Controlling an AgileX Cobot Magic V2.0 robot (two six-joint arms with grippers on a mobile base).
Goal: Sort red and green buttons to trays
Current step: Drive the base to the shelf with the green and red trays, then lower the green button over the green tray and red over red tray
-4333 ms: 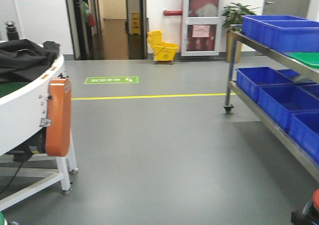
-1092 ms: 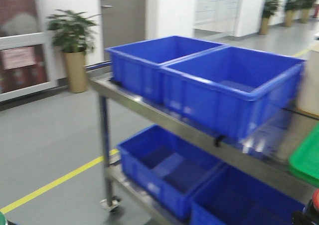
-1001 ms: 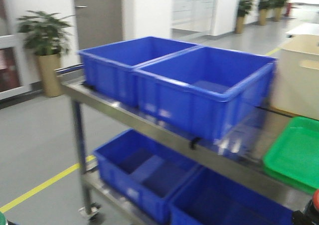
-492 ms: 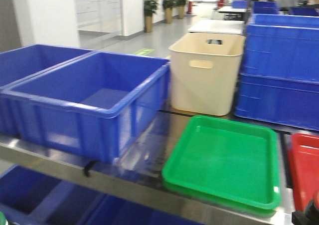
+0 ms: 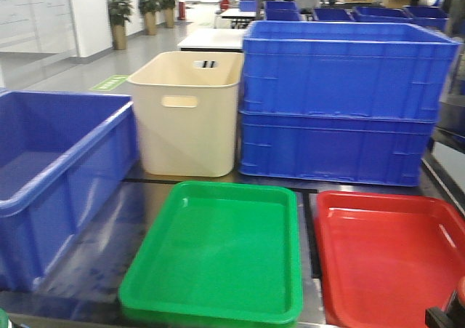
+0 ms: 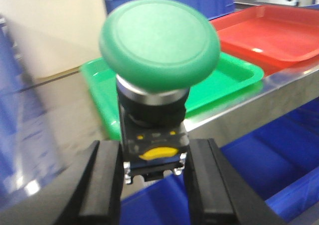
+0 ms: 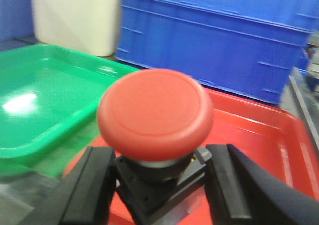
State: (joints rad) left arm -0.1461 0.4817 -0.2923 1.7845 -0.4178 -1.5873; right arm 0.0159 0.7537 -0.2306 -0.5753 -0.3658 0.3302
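1. Front view: green tray (image 5: 218, 259) and red tray (image 5: 389, 255) sit side by side, with the beige bin (image 5: 185, 117) and blue crates (image 5: 341, 102) right behind.
2. Left wrist: left tool (image 6: 153, 177) is pinching the green button (image 6: 159, 40) by its black body.
3. Right wrist: right tool (image 7: 159, 185) is pinching the red button (image 7: 155, 115), red tray behind it.

In the front view we lose the red tray (image 5: 392, 248) past the right and bottom edges, and the blue crate (image 5: 73, 219) past the left one. From the left wrist, the cap of the green button (image 6: 159, 45) covers much of the green tray (image 6: 239, 75), and the left gripper (image 6: 153, 152) is cropped below, so we see only the upper jaws. The red button (image 7: 155, 112) hides most of its own body under its cap; the right gripper (image 7: 159, 160) is cropped likewise. Both wrist backgrounds are blurred.
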